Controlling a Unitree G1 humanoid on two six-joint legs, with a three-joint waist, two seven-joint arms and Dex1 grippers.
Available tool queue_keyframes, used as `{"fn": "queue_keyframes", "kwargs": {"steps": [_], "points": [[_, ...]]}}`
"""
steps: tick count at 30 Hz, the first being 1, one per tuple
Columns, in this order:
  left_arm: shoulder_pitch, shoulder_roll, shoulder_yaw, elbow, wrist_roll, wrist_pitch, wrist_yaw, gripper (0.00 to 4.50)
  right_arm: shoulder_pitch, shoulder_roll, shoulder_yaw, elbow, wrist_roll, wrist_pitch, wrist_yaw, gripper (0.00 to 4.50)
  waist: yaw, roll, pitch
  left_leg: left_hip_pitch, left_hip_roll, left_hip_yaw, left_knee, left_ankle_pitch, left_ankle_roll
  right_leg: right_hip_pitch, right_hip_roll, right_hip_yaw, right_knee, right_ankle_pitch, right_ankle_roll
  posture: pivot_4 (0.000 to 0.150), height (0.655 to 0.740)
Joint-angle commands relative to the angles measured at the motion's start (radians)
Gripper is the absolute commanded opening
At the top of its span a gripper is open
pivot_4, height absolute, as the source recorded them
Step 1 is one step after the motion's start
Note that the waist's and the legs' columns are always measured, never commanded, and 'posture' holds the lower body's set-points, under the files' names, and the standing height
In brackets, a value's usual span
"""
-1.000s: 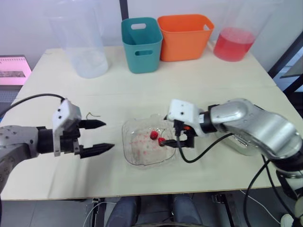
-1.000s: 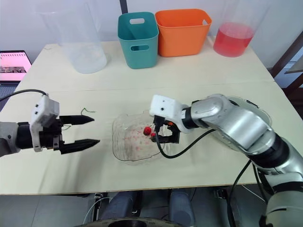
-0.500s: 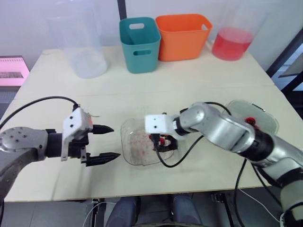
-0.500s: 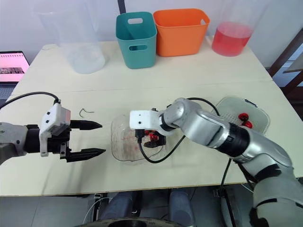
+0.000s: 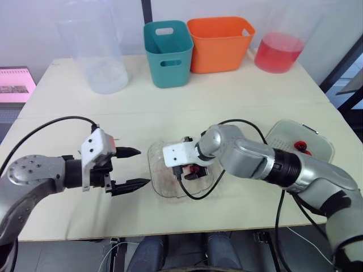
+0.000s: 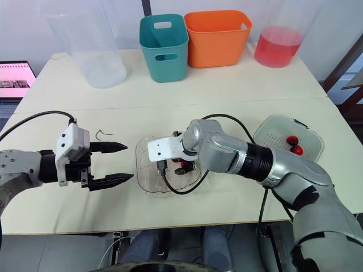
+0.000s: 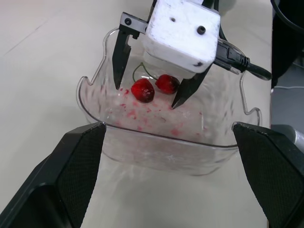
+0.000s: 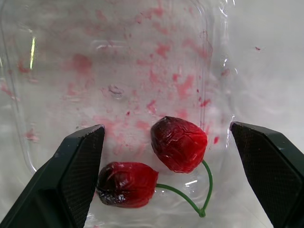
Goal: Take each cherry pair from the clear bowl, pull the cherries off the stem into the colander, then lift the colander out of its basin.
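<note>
One cherry pair (image 8: 178,149), half-hidden under right pincer (image 7: 147,95)

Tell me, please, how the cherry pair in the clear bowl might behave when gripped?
The cherry pair looks soft and wrinkled, so it probably bruises under a firm squeeze. Its thin stem likely flexes, letting cherries dangle. The juice-smeared clear bowl may leave them slippery.

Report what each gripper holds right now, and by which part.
Nothing is held. The right gripper straddles the cherry pair in the clear bowl, fingers open; the left gripper is open, empty.
</note>
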Motion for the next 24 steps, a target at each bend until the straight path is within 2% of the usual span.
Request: {"fn": "queue_keyframes", "kwargs": {"steps": [1, 2, 7, 12, 19, 24], "points": [[-0.019, -0.007, -0.001, -0.009, 0.007, -0.028, 0.006, 4.50, -0.016, 0.016, -0.005, 0.003, -0.038, -0.008, 0.024, 3.95, 0.000, 0.000, 0.000, 0.000, 0.000, 0.000, 0.000, 0.000, 0.000, 0.000, 0.000, 0.000, 0.000, 0.000, 0.000, 0.150, 0.7400], [-0.020, -0.011, -0.004, -0.007, 0.010, -0.032, 0.007, 4.50, -0.014, 0.019, -0.004, 0.005, -0.047, -0.011, 0.030, 3.69, 0.000, 0.000, 0.000, 0.000, 0.000, 0.000, 0.000, 0.000, 0.000, 0.000, 0.000, 0.000, 0.000, 0.000, 0.000, 0.150, 0.7400], [-0.022, -0.022, -0.008, -0.001, 0.018, -0.048, 0.011, 4.50, -0.012, 0.028, 0.001, 0.022, -0.093, -0.026, 0.043, 1.13, 0.000, 0.000, 0.000, 0.000, 0.000, 0.000, 0.000, 0.000, 0.000, 0.000, 0.000, 0.000, 0.000, 0.000, 0.000, 0.150, 0.7400], [-0.020, -0.021, -0.002, 0.012, 0.024, -0.060, 0.006, 4.50, -0.012, 0.053, -0.035, 0.024, -0.119, -0.041, 0.038, 1.13, 0.000, 0.000, 0.000, 0.000, 0.000, 0.000, 0.000, 0.000, 0.000, 0.000, 0.000, 0.000, 0.000, 0.000, 0.000, 0.150, 0.7400], [-0.016, -0.010, 0.010, 0.058, 0.038, -0.080, -0.019, 4.50, 0.001, 0.093, -0.152, -0.121, -0.065, -0.035, 0.064, 1.13, -0.002, 0.000, 0.000, 0.000, 0.000, 0.000, 0.000, 0.000, 0.000, 0.000, 0.000, 0.000, 0.000, 0.000, 0.000, 0.150, 0.7400], [-0.029, 0.001, 0.005, 0.083, 0.051, -0.089, -0.039, 4.50, 0.018, 0.080, -0.152, -0.119, -0.081, -0.050, 0.064, 1.13, 0.000, 0.000, 0.000, 0.000, 0.000, -0.001, 0.000, 0.000, 0.000, 0.000, 0.000, 0.000, 0.000, 0.000, 0.000, 0.150, 0.7400]]}}
